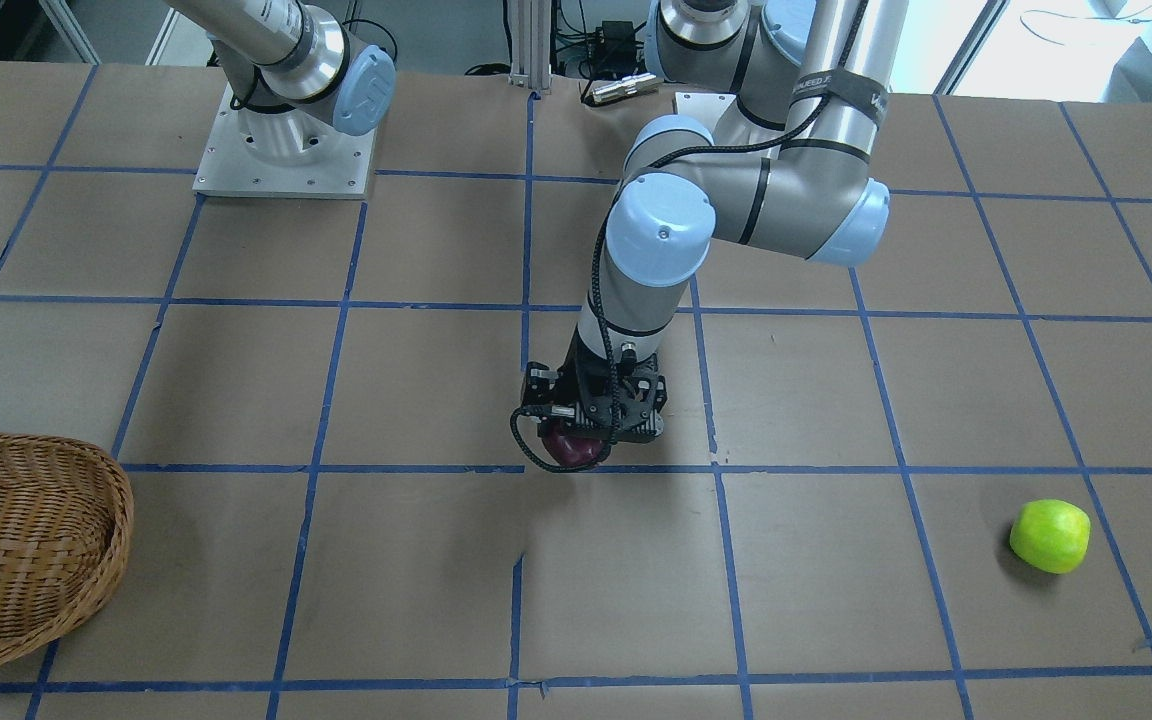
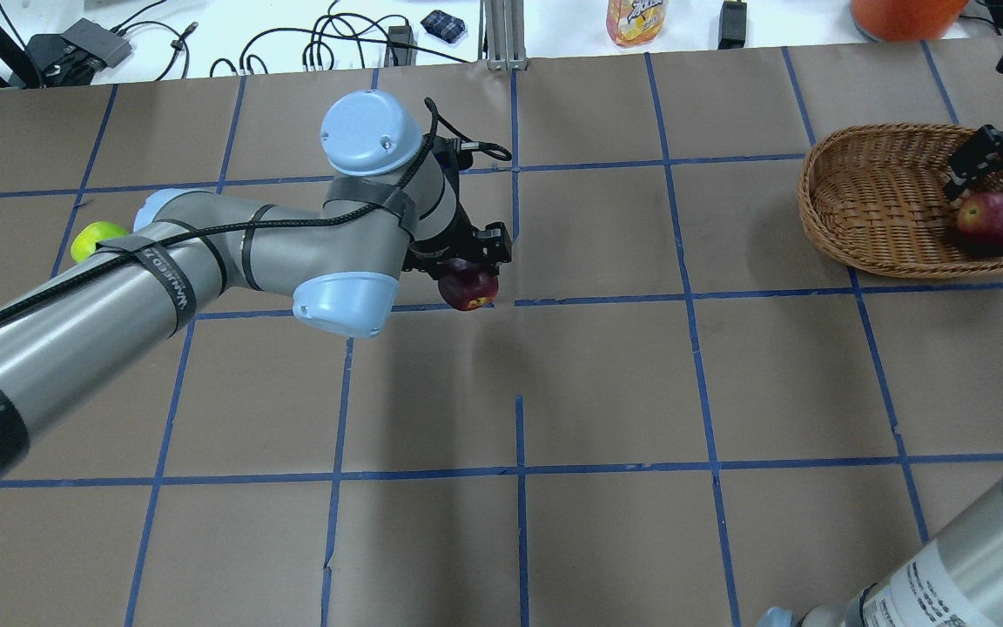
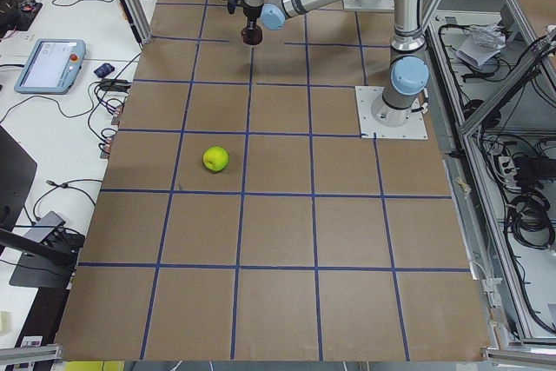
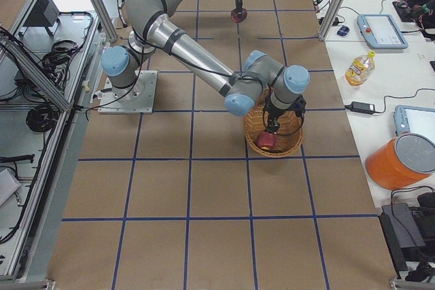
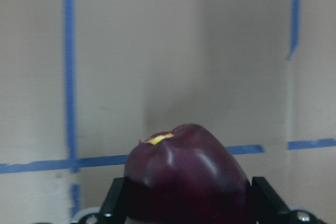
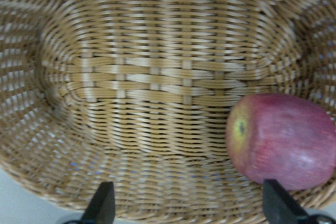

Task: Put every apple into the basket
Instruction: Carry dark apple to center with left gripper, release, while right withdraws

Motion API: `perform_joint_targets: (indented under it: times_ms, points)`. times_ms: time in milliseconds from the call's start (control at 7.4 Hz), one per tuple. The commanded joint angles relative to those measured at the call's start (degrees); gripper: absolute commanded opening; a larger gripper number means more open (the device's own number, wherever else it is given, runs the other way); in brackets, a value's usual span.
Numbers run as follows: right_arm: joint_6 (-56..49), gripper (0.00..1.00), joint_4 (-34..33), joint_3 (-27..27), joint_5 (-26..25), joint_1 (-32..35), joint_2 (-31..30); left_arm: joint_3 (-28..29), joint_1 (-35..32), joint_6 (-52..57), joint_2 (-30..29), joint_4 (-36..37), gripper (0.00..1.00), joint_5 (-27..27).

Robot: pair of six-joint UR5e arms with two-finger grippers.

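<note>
Above the table [image 1: 836, 600], the left gripper [image 2: 469, 261] pinches the maroon apple [image 2: 467, 289], apparently shallowly, so it may slip in transit. Over the wicker basket [image 2: 867, 200], the right gripper [image 6: 189, 205] hangs spread beside the red apple [image 6: 286, 140] lying inside, risking collision. The green apple [image 1: 1049, 536] lies well apart.

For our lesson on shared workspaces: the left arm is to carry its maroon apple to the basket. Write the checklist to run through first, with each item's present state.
1. Hold of the left gripper on the maroon apple: ok, clamped from both sides.
2. That apple off the table: ok, it seems.
3. Free room in the basket: ok; only the red apple lies at one end.
4. The right gripper out of the way: not ok; it hovers open over the basket.
5. The green apple off the path: ok; it lies on the opposite side.
</note>
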Motion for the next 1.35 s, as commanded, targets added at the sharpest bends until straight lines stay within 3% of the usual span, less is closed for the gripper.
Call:
perform_joint_targets:
  times_ms: [0,135,270,676,946,1216]
  points:
    - [2.98,1.00,2.97,0.65,-0.66,6.31,-1.94,0.20,-3.05,-3.51,-3.41,3.84,0.00,0.05]
    - [7.71,1.00,4.72,0.65,-0.66,9.82,-3.08,0.55,-4.19,-3.77,-4.56,5.24,0.13,0.31]
    - [14.02,1.00,4.91,0.74,-0.57,14.03,-3.53,0.90,-4.38,-5.17,-5.09,6.13,0.99,0.23]
    - [31.52,1.00,4.65,4.06,-0.05,26.17,-5.28,2.21,0.95,-4.57,-0.72,-0.16,1.00,0.14]
    - [41.02,1.00,-0.58,7.32,0.14,33.90,-6.34,8.25,8.66,3.73,4.54,-15.30,1.00,-0.56]
    - [48.24,1.00,-9.10,10.92,0.48,43.21,-5.82,12.66,21.74,24.32,7.37,-30.10,1.00,0.65]
